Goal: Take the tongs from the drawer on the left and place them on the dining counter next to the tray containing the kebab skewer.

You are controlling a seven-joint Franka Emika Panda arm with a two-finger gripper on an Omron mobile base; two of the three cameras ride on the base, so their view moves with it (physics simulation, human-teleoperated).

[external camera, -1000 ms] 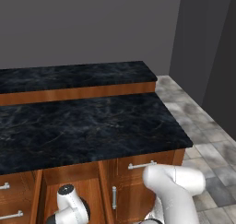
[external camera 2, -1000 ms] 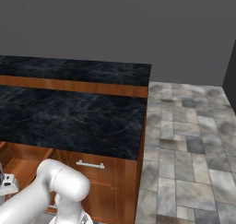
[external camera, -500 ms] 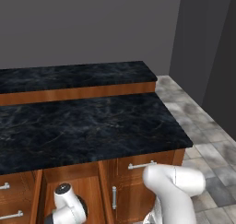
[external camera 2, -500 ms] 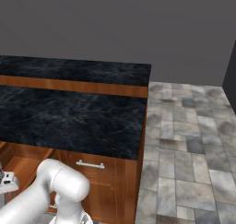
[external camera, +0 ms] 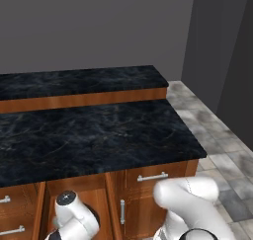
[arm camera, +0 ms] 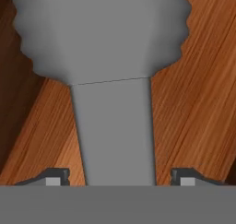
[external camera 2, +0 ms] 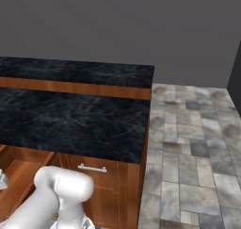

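The grey-silver tongs [arm camera: 113, 126] lie on the plain wood floor of the drawer [arm camera: 193, 103], one long arm running up to a wide scalloped end. My gripper [arm camera: 120, 178] hangs straight over them, its fingertips [arm camera: 55, 177] on either side of the arm and still open. In the base views the arm bends down in front of the dining counter [external camera: 89, 130] [external camera 2: 70, 119] into the pulled-out drawer [external camera 2: 19, 176]. The tray and the kebab skewer are out of view.
A raised black ledge [external camera: 79, 81] runs along the back of the counter. A shut drawer with a silver bar handle [external camera: 152, 177] [external camera 2: 92, 168] and a narrow door with a vertical handle [external camera: 122, 212] sit beside the arm. Grey tiled floor [external camera 2: 197, 157] lies to the right.
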